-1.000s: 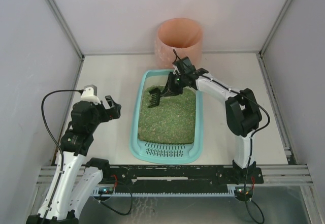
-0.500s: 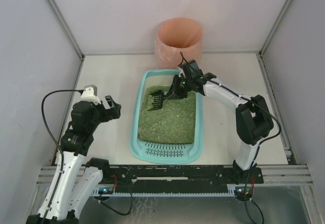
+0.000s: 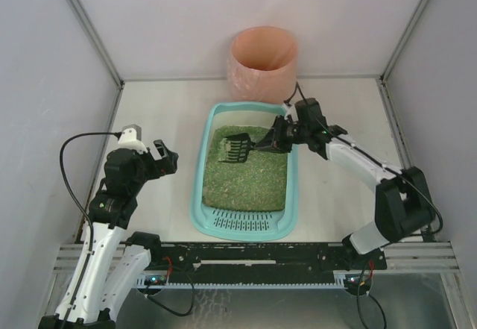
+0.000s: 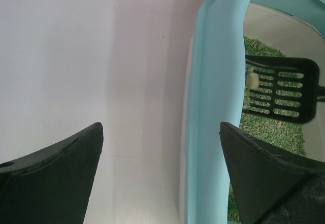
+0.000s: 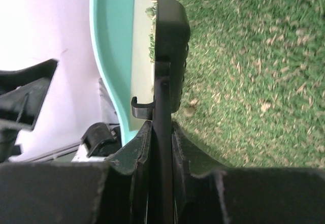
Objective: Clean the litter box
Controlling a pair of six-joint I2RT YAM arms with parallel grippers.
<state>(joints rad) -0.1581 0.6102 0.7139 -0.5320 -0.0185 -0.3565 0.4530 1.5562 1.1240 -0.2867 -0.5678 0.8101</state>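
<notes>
Gripping blk scoop (image 3: 237, 148) w/ right tool (image 3: 273, 144), over litter box (image 3: 246, 221) granules (image 3: 246, 178), left tool (image 3: 167, 156) spread wide, empty.

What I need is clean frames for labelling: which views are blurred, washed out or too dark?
Top external: evenly lit and sharp, soft shadows only, scoop clear over the litter box. Left wrist: bare table washed pale, the left gripper's fingers dark silhouettes. Right wrist: granules smeared soft, table strip at left blown out to white.
</notes>
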